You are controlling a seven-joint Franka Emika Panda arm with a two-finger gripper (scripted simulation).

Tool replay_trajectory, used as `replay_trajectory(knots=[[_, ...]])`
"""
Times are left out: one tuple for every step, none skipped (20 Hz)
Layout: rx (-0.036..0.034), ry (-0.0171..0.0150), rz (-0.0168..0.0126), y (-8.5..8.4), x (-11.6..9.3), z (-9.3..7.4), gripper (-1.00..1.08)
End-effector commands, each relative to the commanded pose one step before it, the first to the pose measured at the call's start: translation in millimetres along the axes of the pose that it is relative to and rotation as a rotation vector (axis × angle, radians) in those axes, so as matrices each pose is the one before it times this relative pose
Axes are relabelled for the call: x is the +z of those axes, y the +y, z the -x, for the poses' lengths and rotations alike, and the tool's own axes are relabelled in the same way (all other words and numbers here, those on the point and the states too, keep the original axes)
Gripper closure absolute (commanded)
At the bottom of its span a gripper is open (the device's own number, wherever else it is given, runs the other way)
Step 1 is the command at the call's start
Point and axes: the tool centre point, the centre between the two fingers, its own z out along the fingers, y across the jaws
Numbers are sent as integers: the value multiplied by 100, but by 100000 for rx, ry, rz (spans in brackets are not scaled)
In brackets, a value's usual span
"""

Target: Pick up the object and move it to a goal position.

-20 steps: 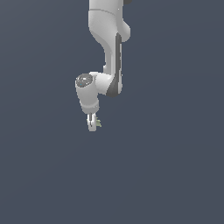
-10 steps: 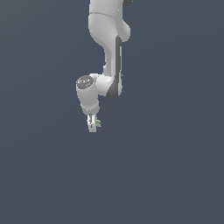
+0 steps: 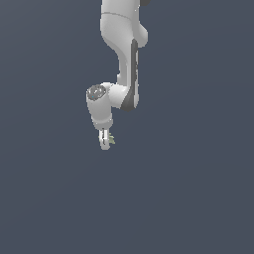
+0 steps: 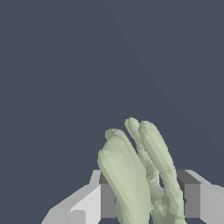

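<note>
The object (image 4: 135, 175) is a pale olive-green ridged, curved thing that fills the space between my two white fingers (image 4: 78, 205) in the wrist view. In the exterior view it shows only as a small green speck (image 3: 112, 140) beside the fingertips of my gripper (image 3: 105, 143). The gripper hangs from the white arm (image 3: 121, 44) and is shut on the object, held over the plain dark grey ground.
A uniform dark grey surface (image 3: 198, 188) fills both views. No other objects or edges show.
The gripper with the object has stayed in almost the same place in the exterior view. The grip is unchanged.
</note>
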Motion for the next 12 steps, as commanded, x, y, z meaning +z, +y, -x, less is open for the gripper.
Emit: replay_trajectory(knots=[[-35, 4, -79, -2, -546, 180, 108], [0, 0, 0, 19, -317, 102, 108], [27, -39, 10, 26, -354, 102, 108], [0, 0, 0, 25, -416, 134, 108], [0, 0, 0, 27, -466, 149, 108], [31, -37, 7, 35, -507, 146, 108], [0, 0, 0, 33, -568, 180, 108], [0, 0, 0, 36, -620, 196, 108], [37, -30, 12, 44, -661, 190, 108], [0, 0, 0, 42, -725, 226, 108], [0, 0, 0, 45, -780, 241, 108], [44, -5, 21, 52, -822, 232, 108]])
